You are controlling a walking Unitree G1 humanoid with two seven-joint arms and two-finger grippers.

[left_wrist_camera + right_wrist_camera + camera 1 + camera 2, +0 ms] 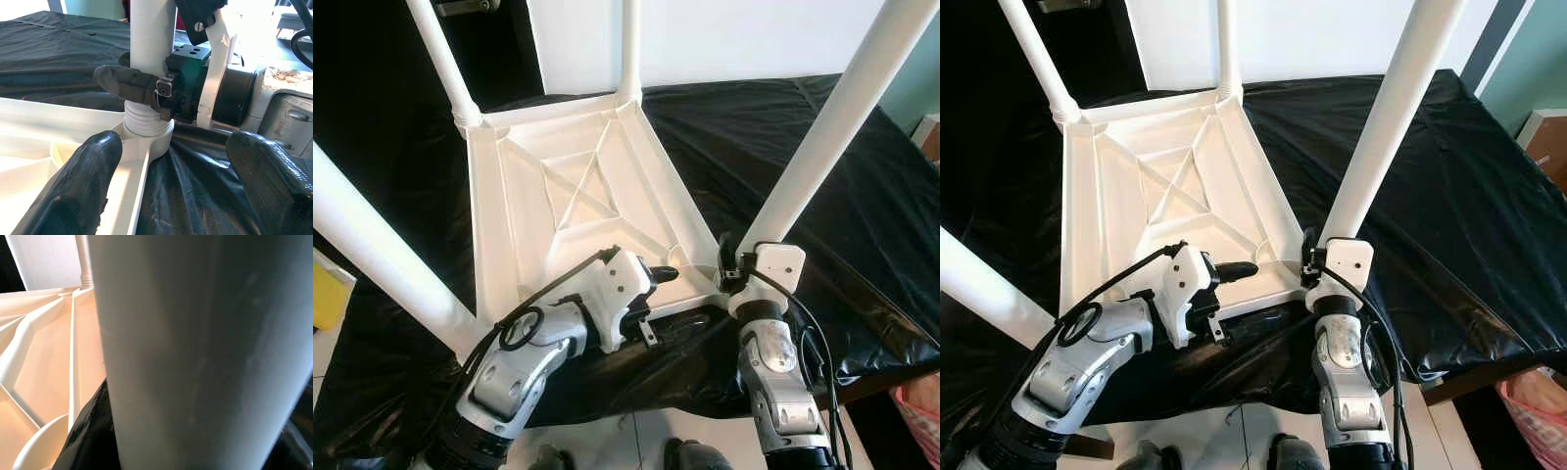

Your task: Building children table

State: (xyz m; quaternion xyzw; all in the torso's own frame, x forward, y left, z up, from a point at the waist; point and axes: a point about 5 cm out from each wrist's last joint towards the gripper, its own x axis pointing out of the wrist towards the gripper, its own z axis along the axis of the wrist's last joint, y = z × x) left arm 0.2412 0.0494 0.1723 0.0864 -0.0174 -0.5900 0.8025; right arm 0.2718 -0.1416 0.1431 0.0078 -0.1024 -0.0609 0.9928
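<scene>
Right gripper [732,262] clamps near-right leg [818,137] at its base; L gripper [658,276] open beside it. Judged step: screwing last leg into upturned tabletop [538,235]; next needs twisting w/o tilt.

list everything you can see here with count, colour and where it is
table top: 1, white, upside down on the black sheet, ribbed underside facing up
table legs: 4, white, standing up from the corners of the table top; the near right one is held at its base
black sheet: 1, black and glossy, spread under the table top
yellow thing: 1, yellow, at the left edge beyond the sheet; too little shows to tell what it is
pink thing: 1, pink, on the floor at the lower right; cannot tell what it is
left gripper: 1, black fingers, open, over the near edge of the table top
right gripper: 1, black fingers, shut on the near right leg just above its threaded base
</scene>
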